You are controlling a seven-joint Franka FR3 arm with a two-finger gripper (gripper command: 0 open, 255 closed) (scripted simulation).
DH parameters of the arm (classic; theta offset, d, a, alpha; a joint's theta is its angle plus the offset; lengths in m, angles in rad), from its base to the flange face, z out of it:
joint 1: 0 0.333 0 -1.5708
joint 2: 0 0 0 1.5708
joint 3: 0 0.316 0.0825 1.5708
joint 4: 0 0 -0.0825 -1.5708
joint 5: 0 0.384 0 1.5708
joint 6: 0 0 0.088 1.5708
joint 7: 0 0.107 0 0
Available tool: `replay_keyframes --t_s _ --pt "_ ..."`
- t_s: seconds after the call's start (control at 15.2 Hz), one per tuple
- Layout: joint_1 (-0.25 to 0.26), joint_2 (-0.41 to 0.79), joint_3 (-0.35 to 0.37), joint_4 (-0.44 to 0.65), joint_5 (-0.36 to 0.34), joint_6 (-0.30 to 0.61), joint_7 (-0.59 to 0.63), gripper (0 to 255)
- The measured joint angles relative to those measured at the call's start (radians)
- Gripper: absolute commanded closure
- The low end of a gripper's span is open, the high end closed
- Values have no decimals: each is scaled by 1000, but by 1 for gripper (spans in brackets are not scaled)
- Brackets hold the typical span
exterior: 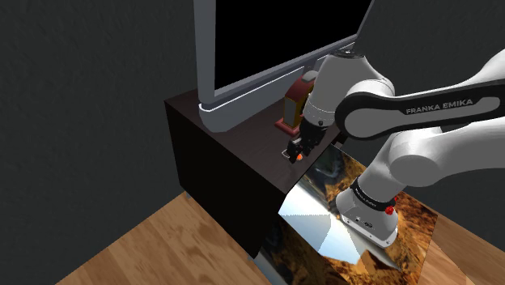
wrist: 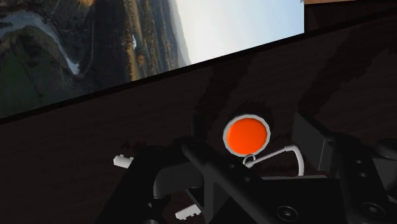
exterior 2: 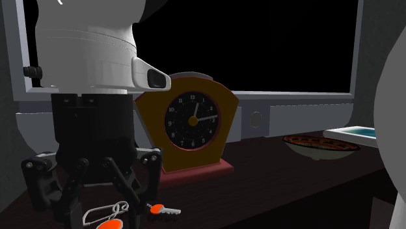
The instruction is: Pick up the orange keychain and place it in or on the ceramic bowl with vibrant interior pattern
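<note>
The orange keychain lies on the dark table top: a round orange tag (wrist: pixel 247 135) with a white rim, a wire ring (exterior 2: pixel 104 211) and a small key (exterior 2: pixel 162 209). My black gripper (wrist: pixel 249 137) is down at the table over it, open, with the orange tag between its fingers, which stand apart on both sides without clasping it. In the shoulder view the gripper (exterior: pixel 295 154) sits at the table's near edge beside the stand. The patterned bowl (exterior 2: pixel 319 148) rests further along the table, to the second exterior view's right, past the clock.
A red-and-yellow mantel clock (exterior 2: pixel 192 127) stands right behind the gripper. A large dark screen (exterior: pixel 267 48) in a grey frame runs along the back of the dark table (exterior: pixel 218 146). A flat white-and-blue item (exterior 2: pixel 354 133) lies beyond the bowl. The picture-covered stand (exterior: pixel 324 235) abuts the table.
</note>
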Motion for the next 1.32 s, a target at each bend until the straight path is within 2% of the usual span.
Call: replay_keyframes --t_s 0.53,1.32 --pt "-2 -8 -3 3 -5 -8 1 255" --pt "-25 -105 -59 111 -66 -217 5 255"
